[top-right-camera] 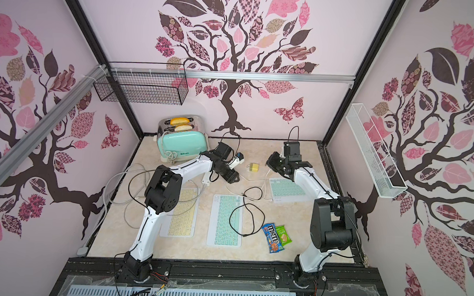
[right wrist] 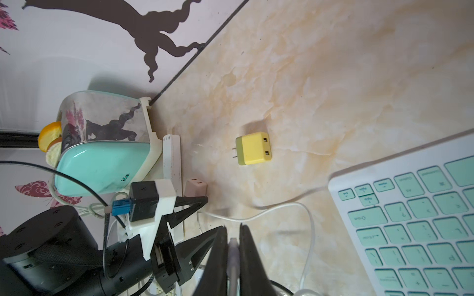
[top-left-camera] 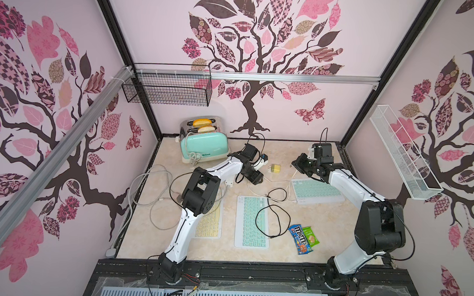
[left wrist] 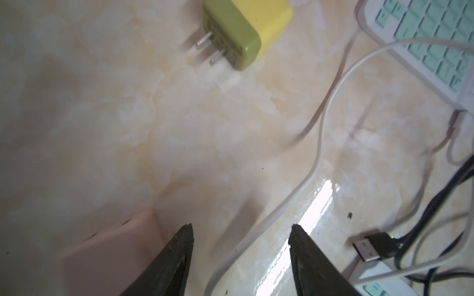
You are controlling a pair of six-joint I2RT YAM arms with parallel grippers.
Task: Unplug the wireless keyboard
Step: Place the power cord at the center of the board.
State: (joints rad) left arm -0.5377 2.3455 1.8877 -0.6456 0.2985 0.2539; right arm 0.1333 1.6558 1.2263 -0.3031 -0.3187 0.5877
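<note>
Two robot arms reach over a marble-patterned tabletop [top-left-camera: 322, 242]. The mint keyboard [top-left-camera: 315, 190] lies flat on the right side of the table, partly under the right arm, with a white cable [left wrist: 318, 153] trailing from it across the surface. The right gripper [right wrist: 233, 228], just past the keyboard's far corner, has its fingers pressed together on a thin white piece that looks like the cable's end. A yellow charger [right wrist: 254, 148] lies loose on its side between the two grippers, prongs bare and both ports empty. The left gripper [left wrist: 241, 226] hovers with fingers spread and the white cable running between them, near a white power strip [right wrist: 172, 153] and a pink adapter [right wrist: 196, 187]. A second mint keyboard [top-left-camera: 251, 221], a yellow keyboard [top-left-camera: 208, 222], a looped black cable [top-left-camera: 268, 217] and a mint toaster [top-left-camera: 205, 147] also sit on the table.
</note>
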